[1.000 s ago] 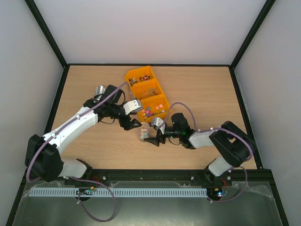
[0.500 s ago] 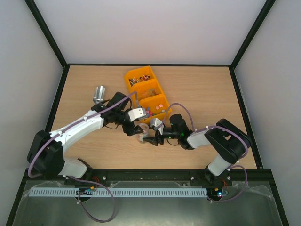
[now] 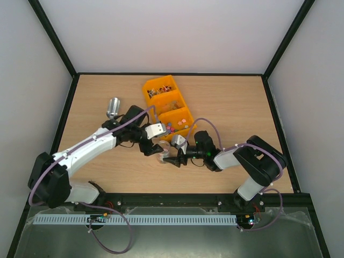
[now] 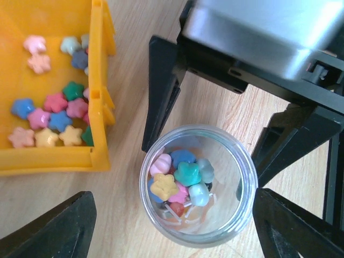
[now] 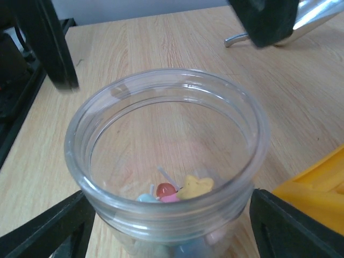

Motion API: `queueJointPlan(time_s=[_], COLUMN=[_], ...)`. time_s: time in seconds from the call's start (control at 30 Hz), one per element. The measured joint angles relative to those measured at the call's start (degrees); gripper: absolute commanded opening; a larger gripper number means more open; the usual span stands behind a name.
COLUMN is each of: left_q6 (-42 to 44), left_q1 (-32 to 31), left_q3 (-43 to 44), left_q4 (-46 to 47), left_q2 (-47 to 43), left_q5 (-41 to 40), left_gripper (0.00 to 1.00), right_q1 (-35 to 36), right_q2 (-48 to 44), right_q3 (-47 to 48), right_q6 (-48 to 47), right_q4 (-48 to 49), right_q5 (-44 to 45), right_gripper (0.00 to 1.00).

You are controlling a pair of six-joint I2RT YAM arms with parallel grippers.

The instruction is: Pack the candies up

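Left wrist view: our left jaws hang open above a clear jar (image 4: 243,201) of candies (image 4: 187,173) on the bench (image 4: 121,215). Our right jaws clasp the jar.

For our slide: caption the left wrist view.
Right arm's fingers grip a clear jar of star-shaped candies beside a yellow bin.

Jar (image 5: 171,213) base, lowest candies (image 5: 194,185): offscreen

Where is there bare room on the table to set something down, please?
Free on the table: the stretch right of the tray, and the far-left corner beyond the scoop. Crowded: the middle, where the left hand and right hand meet at the jar beside the tray's near end.
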Motion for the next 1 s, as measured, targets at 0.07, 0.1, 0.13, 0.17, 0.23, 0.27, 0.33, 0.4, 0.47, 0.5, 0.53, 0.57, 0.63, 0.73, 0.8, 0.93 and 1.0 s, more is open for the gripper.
queueJointPlan(time_s=[0.07,0.1,0.13,0.17,0.23,0.27,0.33,0.4,0.47,0.5,0.53,0.57,0.63,0.73,0.8,0.93,1.0], left_q6=[0.3,0.4,0.5,0.7,0.8,0.9,0.9,1.1,1.4,1.7,1.8,2.0,2.3,2.4,2.4,2.4,2.4], left_q1=[0.0,0.0,0.0,0.0,0.0,0.0,-0.1,-0.3,-0.7,-0.9,-1.1,-1.3,-1.9,-2.9,-3.6,-4.3,-4.3], left_q3=[0.0,0.0,0.0,-0.1,-0.3,-0.6,-1.4,-2.3,-2.9,-3.1,-3.2,-3.4,-3.8,-4.4,-4.9,-5.6,-5.6], left_q4=[0.2,0.3,0.5,0.6,0.9,1.1,1.3,1.5,1.5,1.6,1.6,1.6,1.8,2.1,2.4,2.5,2.6], left_q2=[-1.6,-2.3,-2.8,-3.1,-3.4,-3.4,-3.4,-3.4,-3.4,-3.4,-3.4,-3.4,-3.4,-3.4,-3.5,-3.5,-3.5], left_q5=[0.0,-0.1,-0.1,-0.1,-0.1,-0.1,-0.2,-0.4,-0.5,-0.7,-0.8,-1.0,-1.4,-2.2,-2.9,-4.2,-4.9], left_gripper=[0.88,0.9,0.91,0.92,0.93,0.93,0.94,0.95,0.96,0.96,0.98,0.99,0.99,1.0,1.0,0.99,0.99], right_q1=[0.0,0.0,0.1,0.1,0.5,0.8,1.5,1.9,2.2,2.3,2.3,2.4,2.4,2.5,2.6,2.6,2.6], right_q2=[0.0,0.1,0.1,0.2,0.4,0.5,1.0,1.5,2.1,2.3,2.4,2.6,2.8,3.0,3.1,3.1,3.1], right_q3=[0.0,-0.1,-0.1,-0.1,-0.1,-0.1,-0.1,-0.1,-0.1,-0.1,-0.1,-0.1,-0.1,-0.1,-0.1,-0.1,-0.1], right_q6=[0.0,-0.1,0.2,0.2,0.2,0.2,0.2,0.2,0.3,0.3,0.4,0.7,0.7,1.0,1.1,1.3,1.1], right_q4=[0.0,0.0,0.1,0.1,0.5,0.6,1.0,1.4,1.6,1.7,1.7,1.8,1.9,2.2,2.4,2.6,2.6], right_q5=[0.0,0.0,0.1,0.1,0.2,0.2,0.2,0.2,0.2,0.2,0.2,0.2,0.3,0.7,0.9,1.3,1.3], right_gripper=[0.89,0.91,0.91,0.91,0.9,0.89,0.87,0.84,0.81,0.79,0.78,0.77,0.76,0.71,0.68,0.63,0.6])
